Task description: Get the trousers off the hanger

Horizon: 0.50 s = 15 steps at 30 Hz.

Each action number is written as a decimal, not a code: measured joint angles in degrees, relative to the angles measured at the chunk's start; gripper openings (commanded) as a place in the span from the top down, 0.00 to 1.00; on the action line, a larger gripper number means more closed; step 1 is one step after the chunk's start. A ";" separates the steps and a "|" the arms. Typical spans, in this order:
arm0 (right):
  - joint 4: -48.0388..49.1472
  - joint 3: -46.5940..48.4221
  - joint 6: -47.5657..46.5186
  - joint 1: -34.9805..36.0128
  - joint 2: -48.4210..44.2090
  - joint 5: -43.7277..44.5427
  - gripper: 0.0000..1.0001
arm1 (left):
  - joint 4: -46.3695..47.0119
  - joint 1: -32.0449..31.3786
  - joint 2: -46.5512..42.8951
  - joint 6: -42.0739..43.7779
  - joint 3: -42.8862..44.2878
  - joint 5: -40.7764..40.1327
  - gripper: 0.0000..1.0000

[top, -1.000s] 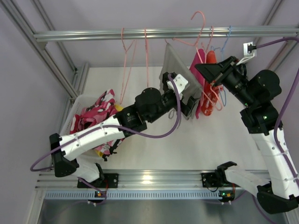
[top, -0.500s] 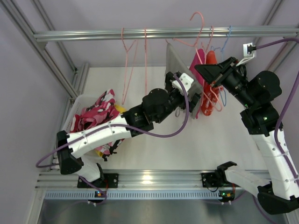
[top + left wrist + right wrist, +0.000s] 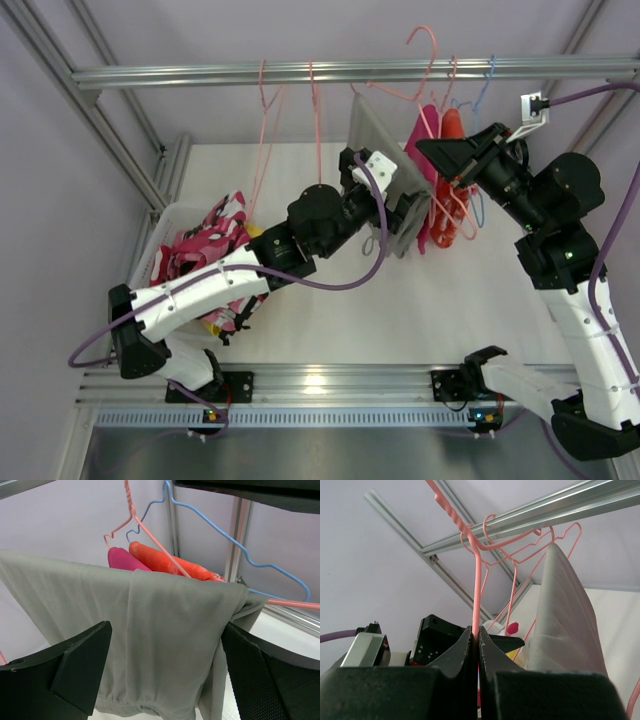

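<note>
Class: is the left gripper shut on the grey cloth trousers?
No: the left gripper stands wide open, one finger either side of the grey cloth trousers.

Text check, all three views: no legible text, label, brand, number or sign on anything, between either pair of jaws or around them.

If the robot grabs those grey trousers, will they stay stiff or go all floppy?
Probably floppy: the grey trousers hang draped and creased, sagging at the hem. They look thin, so likely light. The smooth cloth may slide off easily while the right gripper pinches a pink hanger.
</note>
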 measured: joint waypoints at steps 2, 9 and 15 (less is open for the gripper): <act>0.02 0.02 0.13 0.00 0.00 -0.22 1.00 | -0.02 0.44 0.07 0.04 0.11 0.00 0.05; 0.31 -0.02 1.05 0.00 0.00 -1.29 1.00 | 0.13 0.59 0.87 0.59 0.74 0.50 0.22; 2.60 -1.51 2.99 0.00 0.07 -2.38 1.00 | 0.55 0.61 1.55 1.07 0.94 2.49 0.49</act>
